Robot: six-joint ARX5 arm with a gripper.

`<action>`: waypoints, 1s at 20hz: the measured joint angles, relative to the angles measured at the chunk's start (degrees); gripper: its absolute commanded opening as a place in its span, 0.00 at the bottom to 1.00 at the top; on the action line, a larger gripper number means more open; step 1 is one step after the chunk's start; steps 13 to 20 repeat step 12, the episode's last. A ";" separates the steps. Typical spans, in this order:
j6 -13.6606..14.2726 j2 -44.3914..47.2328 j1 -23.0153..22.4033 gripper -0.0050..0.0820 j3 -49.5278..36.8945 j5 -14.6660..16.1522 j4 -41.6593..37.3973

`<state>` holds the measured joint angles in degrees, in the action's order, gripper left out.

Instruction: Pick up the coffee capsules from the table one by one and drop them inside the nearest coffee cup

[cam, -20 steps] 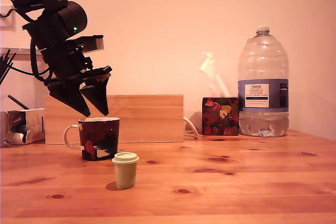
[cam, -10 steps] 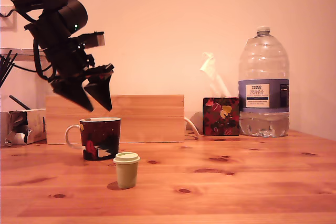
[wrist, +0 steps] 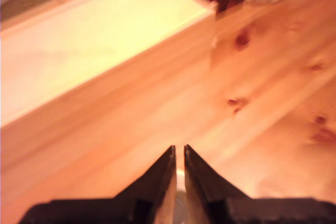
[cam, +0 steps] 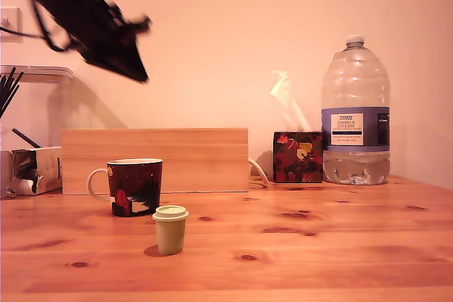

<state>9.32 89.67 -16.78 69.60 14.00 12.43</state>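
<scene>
A plain pale wall stands behind the table (cam: 340, 245), an orange-toned pine surface dotted with dark knots. In the exterior view, the coffee cup (cam: 134, 187) sits toward the exterior view's left, a dark mug with red and white patterning, its white handle turned to the left. Just in front of it and slightly to the exterior view's right stands the pale green coffee capsule (cam: 170, 229), upright on the wood, lid on top, near the mug but not touching it. I can see no brown capsule on the table from here. Behind the mug runs a long low wooden box (cam: 191, 159), and further to the right a dark floral tissue box (cam: 297, 156) with a tissue poking up, then a large water bottle (cam: 354, 112) with a blue label. At the far left edge there is a small white carton (cam: 32, 170) and some dark sticks. High in the upper left the gripper (cam: 131, 61) hangs in the air, well above the mug, blurred dark, its tips pointing down and to the right. In the wrist view, the two dark fingers (wrist: 157, 182) come to points almost together, with only a thin slit between them and nothing held there, so the claw is clenched empty. Past them lie the wood of the table and the pale top of the wooden box.
</scene>
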 measured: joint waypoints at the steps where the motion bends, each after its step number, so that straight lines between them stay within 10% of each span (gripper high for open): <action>1: -0.17 -2.36 -0.02 0.03 -2.82 0.44 -0.98; 12: -4.96 -27.76 -0.87 0.03 -26.86 1.99 -5.03; 20: -4.96 -27.76 -0.87 0.03 -26.86 1.99 -5.03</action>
